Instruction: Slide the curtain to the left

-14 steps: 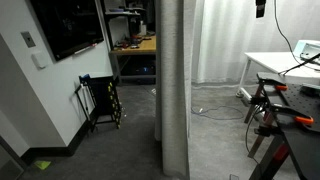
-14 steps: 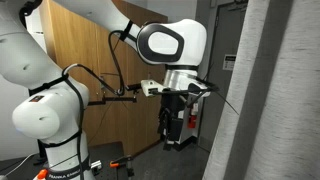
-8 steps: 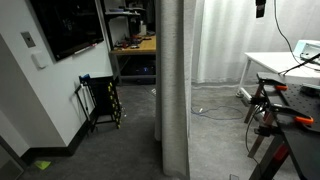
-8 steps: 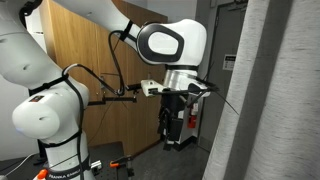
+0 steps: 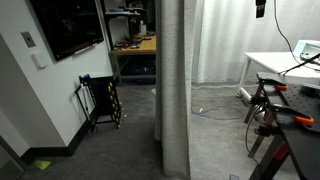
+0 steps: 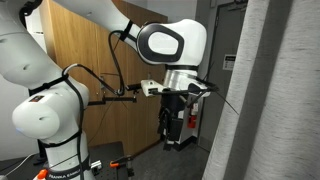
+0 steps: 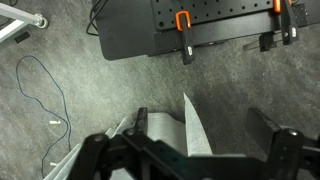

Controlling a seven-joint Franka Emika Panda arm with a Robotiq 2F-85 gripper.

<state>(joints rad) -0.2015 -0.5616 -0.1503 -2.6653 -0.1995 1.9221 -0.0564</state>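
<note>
The curtain [image 5: 172,90] hangs as a gathered floor-length column at the middle of the room in an exterior view, in front of a sheer white curtain [image 5: 222,40], with a white desk [image 5: 268,62] to its right and a dark wall screen [image 5: 65,25] to its left. The white robot arm [image 6: 170,42] reaches out before a wooden wall [image 6: 100,75], its black claw [image 6: 175,138] pointing down, left of the same curtain [image 6: 265,100]. In the wrist view the claw [image 7: 190,152] is spread wide, the curtain's folds [image 7: 165,135] showing between its fingers [image 7: 95,150]; whether it touches the fabric cannot be told. A black board [image 7: 215,30] with orange clamps [image 7: 183,22] stands on legs, and a blue cable [image 7: 40,90] lies on the grey floor.
</note>
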